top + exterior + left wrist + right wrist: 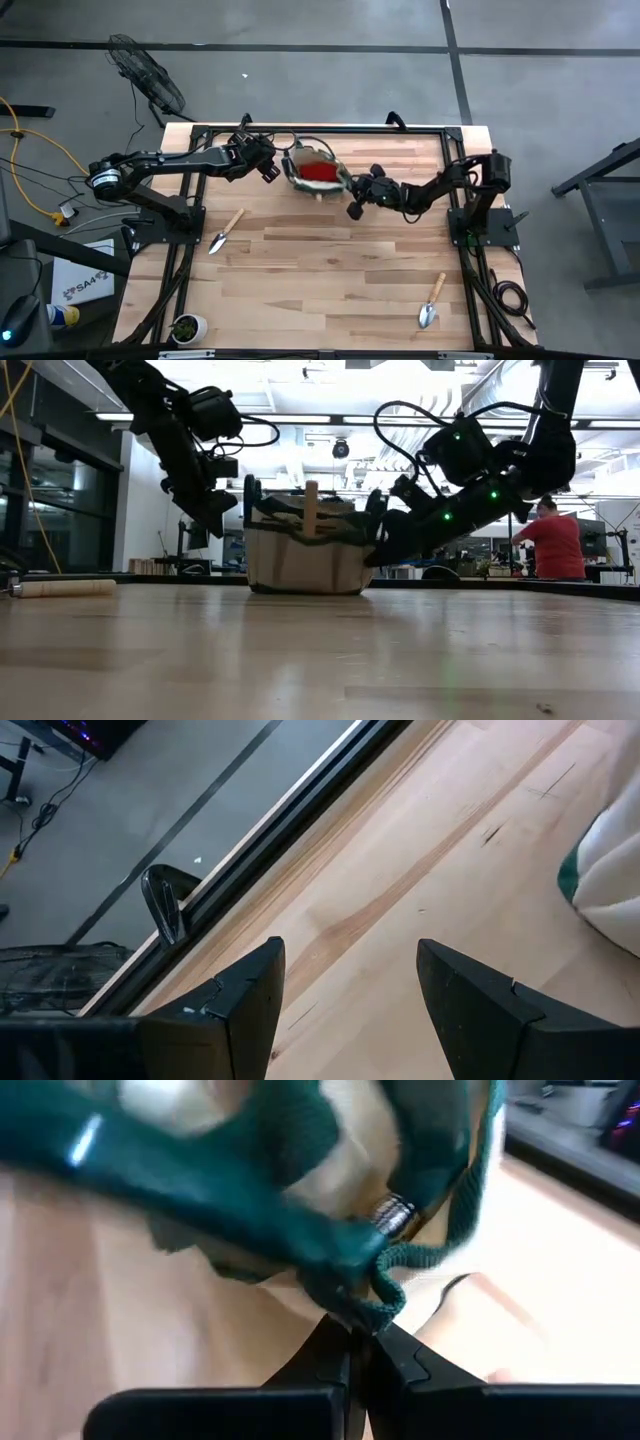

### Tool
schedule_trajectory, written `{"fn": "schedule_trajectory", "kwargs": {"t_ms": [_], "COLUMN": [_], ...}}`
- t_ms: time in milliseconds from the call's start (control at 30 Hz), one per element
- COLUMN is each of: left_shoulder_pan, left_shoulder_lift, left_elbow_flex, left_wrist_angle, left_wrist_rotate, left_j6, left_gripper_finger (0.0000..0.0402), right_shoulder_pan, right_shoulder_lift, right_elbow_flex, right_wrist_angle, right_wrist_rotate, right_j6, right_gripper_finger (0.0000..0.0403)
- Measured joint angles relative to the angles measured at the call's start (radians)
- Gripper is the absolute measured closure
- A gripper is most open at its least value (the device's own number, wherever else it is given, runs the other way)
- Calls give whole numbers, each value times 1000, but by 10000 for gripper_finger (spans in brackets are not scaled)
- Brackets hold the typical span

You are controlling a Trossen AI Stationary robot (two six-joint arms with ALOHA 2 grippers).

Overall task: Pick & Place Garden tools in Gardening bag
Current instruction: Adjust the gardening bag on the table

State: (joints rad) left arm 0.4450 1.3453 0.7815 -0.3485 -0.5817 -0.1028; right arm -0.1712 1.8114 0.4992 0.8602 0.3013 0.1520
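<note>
Now the right gripper (358, 1342) is pinched together on the bag's (318, 172) green trim at its 3 o'clock edge; the left gripper (350, 982) hangs apart at 9 o'clock. Tugging could tip the bag, I'd judge, spilling the tools; two trowels (226, 232) lie on the table (330, 270).

Beige gardening bag (318, 180) with dark green trim, red glove-like item (319, 171) inside.

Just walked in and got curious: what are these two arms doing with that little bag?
The right one is moving the bag. The right pincer is shut on the bag's green trim, and the left pincer hangs open beside the bag. Two trowels lie on the table, not yet packed.
</note>
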Motion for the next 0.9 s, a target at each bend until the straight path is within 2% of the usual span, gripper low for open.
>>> {"fn": "schedule_trajectory", "kwargs": {"t_ms": [300,567,733,900], "left_shoulder_pan": [0,0,0,0], "left_shoulder_lift": [0,0,0,0], "left_elbow_flex": [0,0,0,0], "left_wrist_angle": [-14,-12,5,11], "left_wrist_rotate": [25,35,94,131], "left_j6": [-8,-13,-13,-13], "left_gripper_finger": [181,181,181,181], "right_shoulder_pan": [62,67,67,69], "right_shoulder_lift": [-42,-250,-378,-424], "right_elbow_flex": [-1,-4,-3,-3], "right_wrist_angle": [-92,-256,-419,-576], "right_wrist_rotate": [-21,-70,-128,-127], "right_j6": [41,92,99,101], "right_gripper_finger": [399,399,400,400]}}
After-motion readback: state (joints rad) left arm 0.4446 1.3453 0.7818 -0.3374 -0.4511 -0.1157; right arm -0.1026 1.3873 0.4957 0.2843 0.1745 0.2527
